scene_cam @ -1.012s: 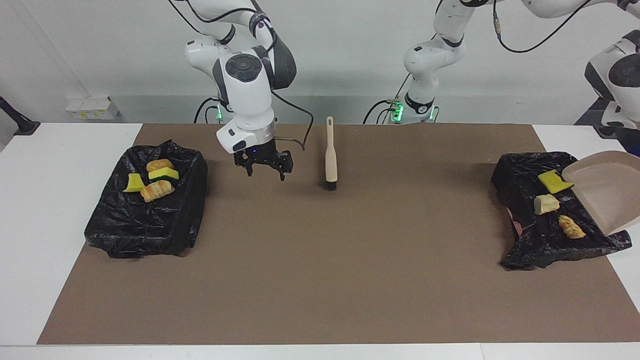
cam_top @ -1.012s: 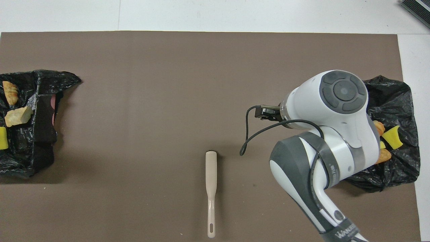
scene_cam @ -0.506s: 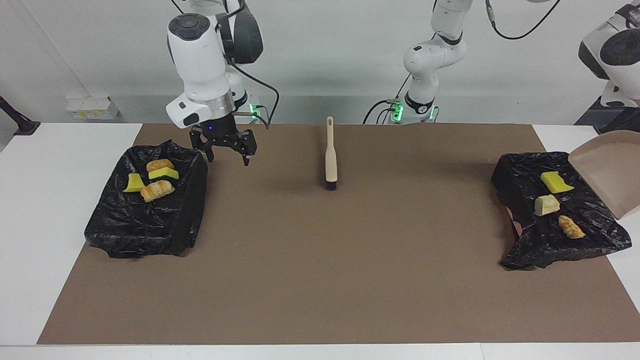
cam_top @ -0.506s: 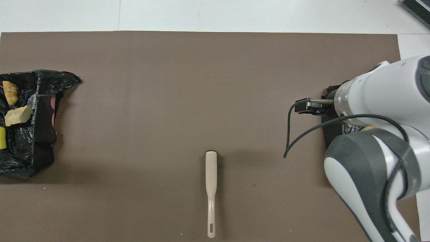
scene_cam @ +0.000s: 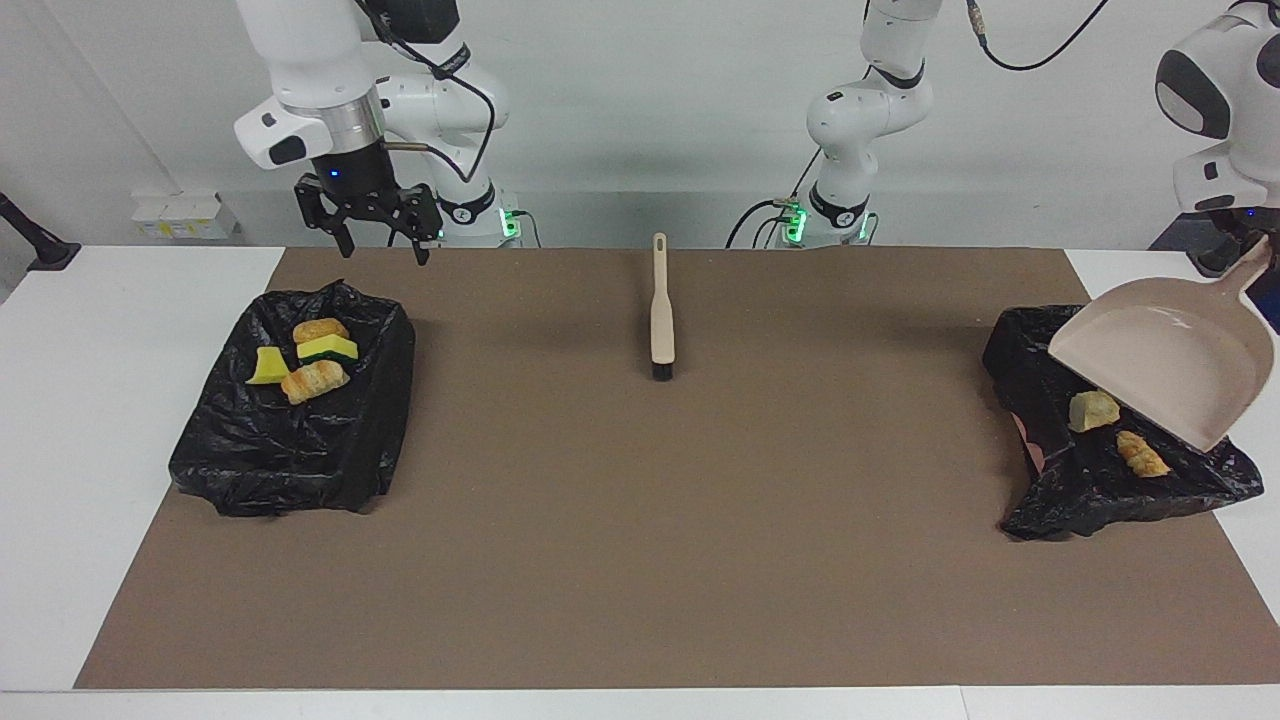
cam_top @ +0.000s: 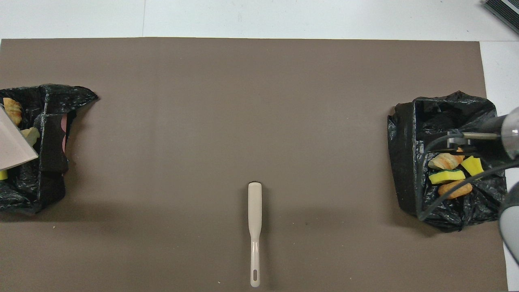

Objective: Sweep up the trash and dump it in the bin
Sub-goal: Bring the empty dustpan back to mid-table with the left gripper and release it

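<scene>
Brown mat (scene_cam: 640,560) on a white table (scene_cam: 90,420), plain wall at the robots' end.

- Robots' edge of the mat: right gripper (scene_cam: 367,218) is up in the air over that edge, by the bin at the right arm's end (scene_cam: 290,450). Fingers apart, nothing in them. Still moving.
- Brush (scene_cam: 661,310) lies flat midway along that edge, handle toward the robots, bristles away. Nobody is holding it.
- Left gripper (scene_cam: 1268,292) sits at the left arm's end of the table, mostly cut off by the frame. It's clamped on the dustpan (scene_cam: 1165,360) handle, with the pan tilted mouth-down over the other bin (scene_cam: 1100,495).
- Trash, right arm's bin: bread roll (scene_cam: 320,330), green-backed sponge (scene_cam: 328,348), yellow chunk (scene_cam: 266,367), croissant piece (scene_cam: 314,381), bunched together on the liner.
- Trash, left arm's bin: pale lump (scene_cam: 1092,410) and a second croissant piece (scene_cam: 1142,453) just clear of the pan lip. One yellow bit (cam_top: 2,174) peeks out from under the pan in the overhead view.
- I see no bits on the mat.

Handling guess: all of it is light. The sponge is soft and will squash and spring back, the pastry pieces will roll, and the lump may shed crumbs. Better pushed with the brush than pinched; if gripped, take the broad flat sides. The pan looks like stiff plastic and the handle is the right hold. The liner is slack, so a pan lip could snag it.
</scene>
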Tool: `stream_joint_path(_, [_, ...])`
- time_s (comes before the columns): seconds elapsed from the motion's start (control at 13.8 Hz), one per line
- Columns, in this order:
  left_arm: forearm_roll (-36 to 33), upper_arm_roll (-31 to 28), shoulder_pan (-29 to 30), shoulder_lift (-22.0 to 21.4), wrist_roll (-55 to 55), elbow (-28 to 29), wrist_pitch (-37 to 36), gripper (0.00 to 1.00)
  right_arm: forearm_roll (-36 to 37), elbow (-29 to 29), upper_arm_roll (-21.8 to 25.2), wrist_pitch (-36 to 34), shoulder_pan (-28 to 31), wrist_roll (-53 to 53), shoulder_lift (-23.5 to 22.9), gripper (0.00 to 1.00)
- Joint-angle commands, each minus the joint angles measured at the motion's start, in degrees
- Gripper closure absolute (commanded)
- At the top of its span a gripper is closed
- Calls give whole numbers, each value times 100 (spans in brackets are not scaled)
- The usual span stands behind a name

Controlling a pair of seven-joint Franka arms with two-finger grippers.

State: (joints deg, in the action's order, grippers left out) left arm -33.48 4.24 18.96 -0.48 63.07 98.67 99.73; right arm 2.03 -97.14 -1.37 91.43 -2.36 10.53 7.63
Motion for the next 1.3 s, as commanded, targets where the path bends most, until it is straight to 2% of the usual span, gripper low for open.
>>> stream_joint_path(0.0, [935, 138, -156, -171, -1564, 65, -611, 100, -175, 327, 608, -458, -133, -411, -34, 0])
stream_joint_path(0.07, [1288, 139, -261, -189, -2065, 91, -691, 100, -289, 310, 838, -442, -212, -429, 36, 0])
stream_joint_path(0.14, [1552, 148, -383, -233, -2540, 144, -761, 100, -291, 231, 866, -468, -256, -429, 89, 0])
stream_joint_path(0.22, [1772, 148, -541, -268, -2936, 205, -797, 100, -265, 213, 753, -494, -230, -429, 72, 0])
stream_joint_path(0.29, [2001, 148, -734, -303, -3297, 241, -858, 100, -212, 430, 622, -520, -160, -429, -32, 0])
stream_joint_path(0.43, [2511, 148, -1147, -347, -4324, 355, -841, 100, -203, 739, 576, -582, -72, -455, -279, 0])
stream_joint_path(0.58, [2960, 148, -1665, -321, -5353, 381, -736, 100, -229, 749, 594, -574, -46, -464, -297, 0])
stream_joint_path(0.87, [3452, 148, -3009, -181, -7462, 469, 26, 100, -150, 740, 585, -460, -63, -1070, -288, 0])
stream_joint_path(1.23, [3673, 148, -4092, 276, -8433, 478, 809, 100, -159, 652, 673, -231, -37, -1044, -244, 0])
